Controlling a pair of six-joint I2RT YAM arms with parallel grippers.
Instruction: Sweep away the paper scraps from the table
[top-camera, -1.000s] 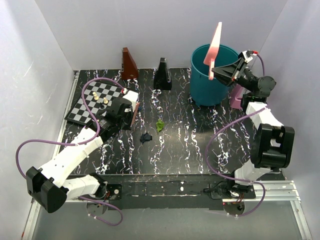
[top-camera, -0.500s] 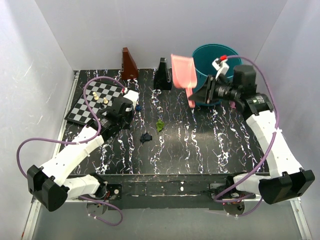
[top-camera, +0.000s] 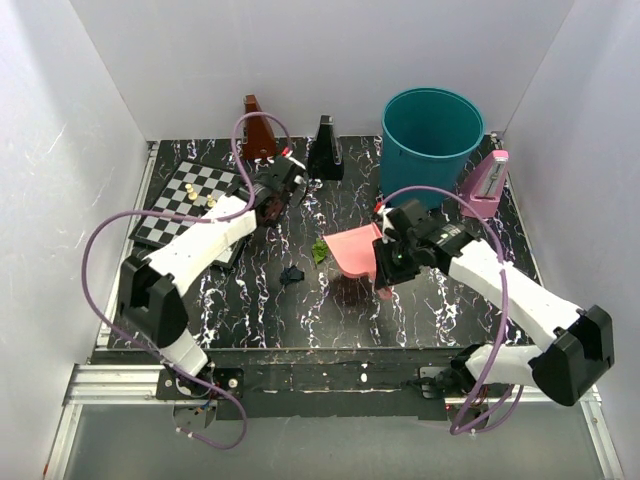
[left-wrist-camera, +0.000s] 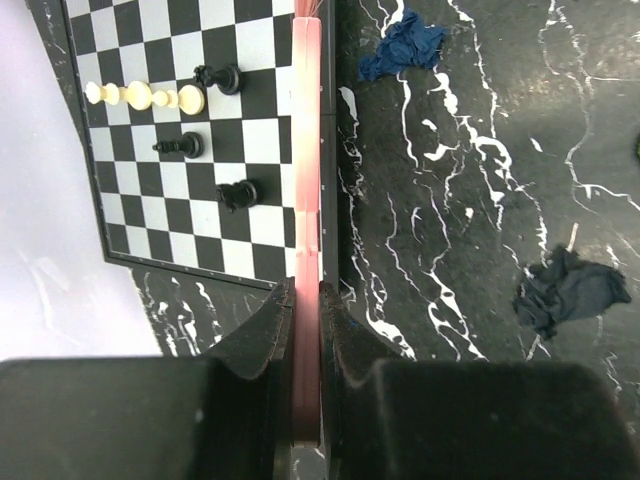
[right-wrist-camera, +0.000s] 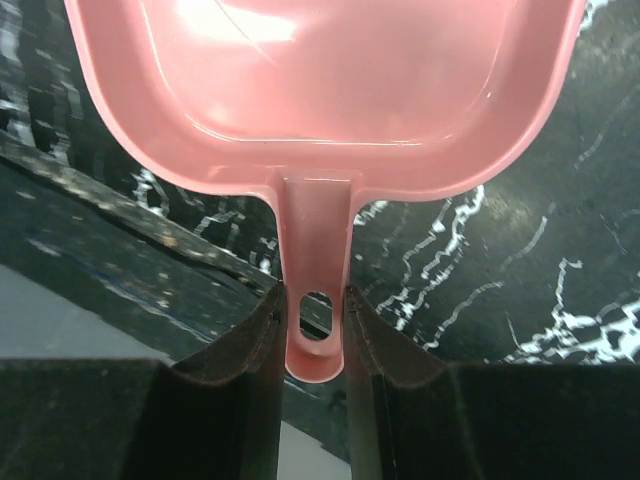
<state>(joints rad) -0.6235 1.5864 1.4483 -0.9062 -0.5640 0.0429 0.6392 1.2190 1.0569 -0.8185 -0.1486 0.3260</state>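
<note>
On the black veined table (top-camera: 250, 305) lie a green paper scrap (top-camera: 320, 250) and a dark blue one (top-camera: 292, 274). The left wrist view shows a blue scrap (left-wrist-camera: 403, 45) and a dark one (left-wrist-camera: 570, 290). My left gripper (top-camera: 275, 190) (left-wrist-camera: 306, 300) is shut on a pink brush (left-wrist-camera: 307, 150), seen edge-on along the chessboard's edge. My right gripper (top-camera: 385, 258) (right-wrist-camera: 312, 295) is shut on the handle of an empty pink dustpan (top-camera: 352, 250) (right-wrist-camera: 320, 80). The pan is held low, just right of the green scrap.
A chessboard (top-camera: 185, 195) with several pieces lies at the back left. A teal bucket (top-camera: 430, 130) stands at the back right with a pink metronome (top-camera: 487, 185) beside it. A brown metronome (top-camera: 258, 128) and a black one (top-camera: 325, 148) stand along the back.
The right arm swung the dustpan from above the bucket down to the table's middle. The left arm reached further back, past the chessboard's right edge, still gripping the brush.
</note>
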